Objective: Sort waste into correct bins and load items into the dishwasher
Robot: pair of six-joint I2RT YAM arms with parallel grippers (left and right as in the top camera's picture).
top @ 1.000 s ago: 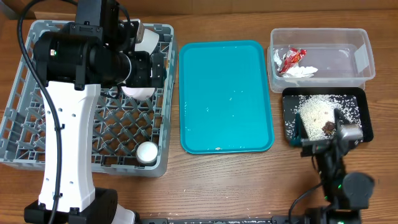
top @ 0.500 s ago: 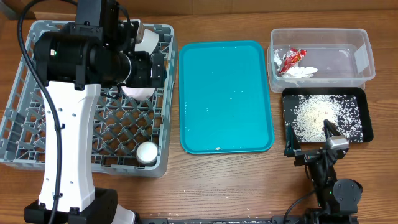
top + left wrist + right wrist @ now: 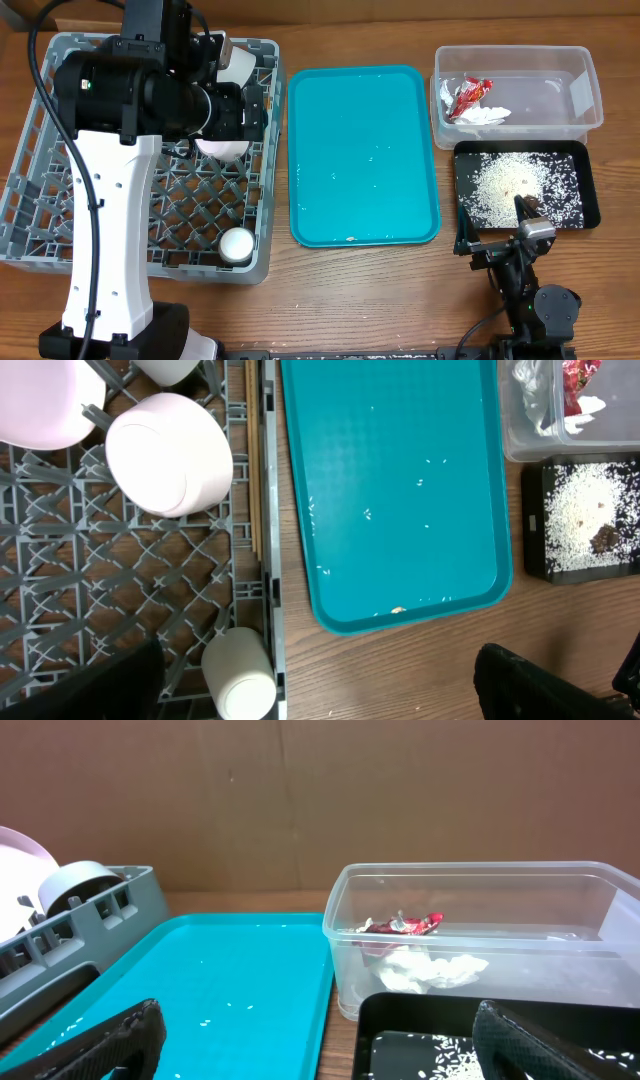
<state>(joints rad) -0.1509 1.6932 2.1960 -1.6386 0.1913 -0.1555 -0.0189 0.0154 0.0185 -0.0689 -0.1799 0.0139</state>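
Note:
The grey dishwasher rack holds a white bowl, a pink-white plate, a small cup and chopsticks. My left gripper hangs open high over the rack's right side, holding nothing. The clear tub contains the red-and-silver wrapper and white tissue. Rice grains and a brown lump lie in the black tray. My right gripper stands open and empty at that tray's near left corner, facing the tub.
The teal serving tray lies between the rack and the bins, with a few stray grains on it. The left arm's white link crosses the rack. Bare wooden table runs along the front.
My right gripper has drawn back from over the rice in the black tray to its near edge, still open. The left arm has not moved.

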